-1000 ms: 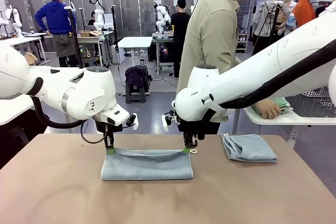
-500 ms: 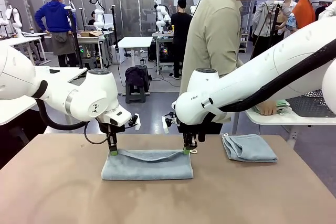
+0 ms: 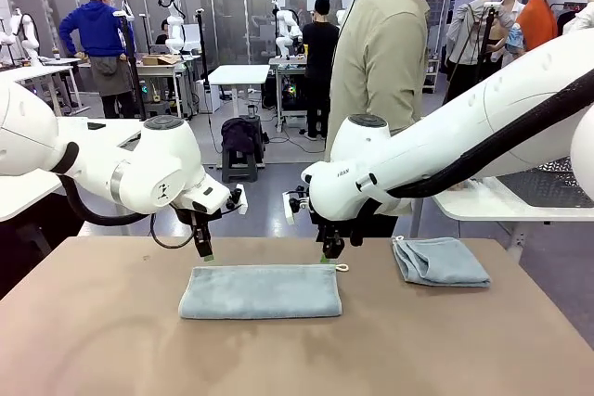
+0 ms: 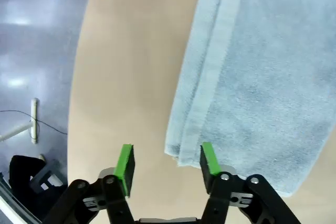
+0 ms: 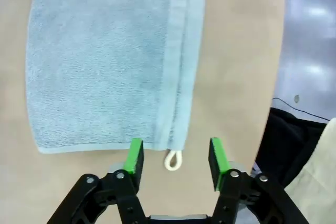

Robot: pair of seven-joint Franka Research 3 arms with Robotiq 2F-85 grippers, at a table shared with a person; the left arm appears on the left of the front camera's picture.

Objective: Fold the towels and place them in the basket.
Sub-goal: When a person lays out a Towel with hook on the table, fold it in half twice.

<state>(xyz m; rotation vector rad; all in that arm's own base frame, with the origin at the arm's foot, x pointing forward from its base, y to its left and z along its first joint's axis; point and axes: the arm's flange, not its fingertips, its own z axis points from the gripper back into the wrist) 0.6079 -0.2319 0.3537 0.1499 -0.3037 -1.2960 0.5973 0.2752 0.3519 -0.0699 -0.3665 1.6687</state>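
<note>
Towel lies folded double and flat on the bench. I have just let go of its far corners, and both my jaws stand wide just above them. This fold looks done; the next can start.

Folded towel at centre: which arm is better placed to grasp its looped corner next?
Right. The right gripper hovers open just above the loop; the left gripper is at the opposite end of the towel.
</note>
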